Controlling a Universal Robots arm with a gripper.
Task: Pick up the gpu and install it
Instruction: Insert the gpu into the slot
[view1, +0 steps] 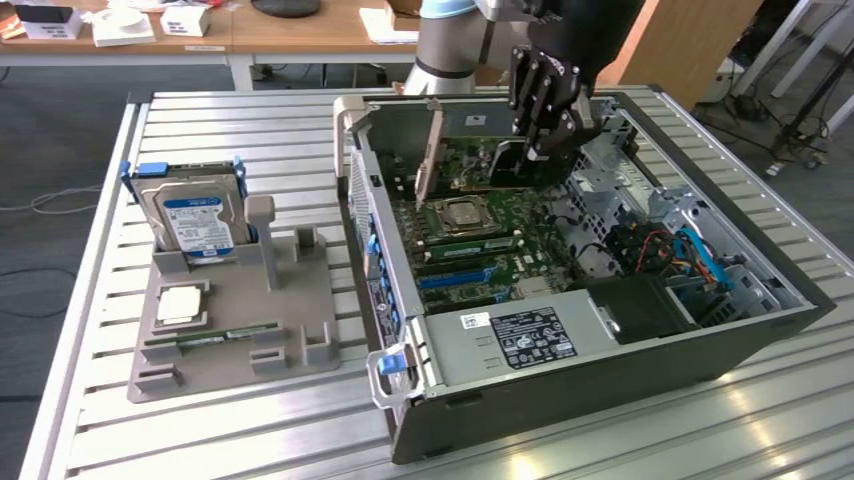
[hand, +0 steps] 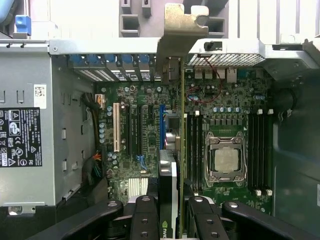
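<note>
the gpu (view1: 470, 158) is held upright on its long edge inside the open computer case (view1: 747, 330). it is clamped by the gripper (view1: 545, 142), whose black fingers (hand: 145, 217) are pressed against both faces of the card. in the wrist view the card is seen edge-on above the motherboard (hand: 135, 150). on one side of it lie the cpu socket (hand: 225, 160) and memory slots, and on the other the white and black expansion slots (hand: 116, 127). its silvery end bracket (hand: 177, 30) is seen at the rear wall of the case, beside the row of blue slot latches (hand: 112, 60). whether the card's lower edge is seated in a slot cannot be told. a power supply (view1: 531, 335) with a black label is fitted in the near end of the case.

the case is stood on a slatted metal table (view1: 200, 440). on the exterior view's left, close beside the case, a grey parts holder (view1: 310, 300) is placed. a hard drive (view1: 198, 222) with a blue-white label is held upright in it, a square processor (view1: 180, 300) lies flat on it, and a ram stick (view1: 214, 338) is laid in its front groove.
</note>
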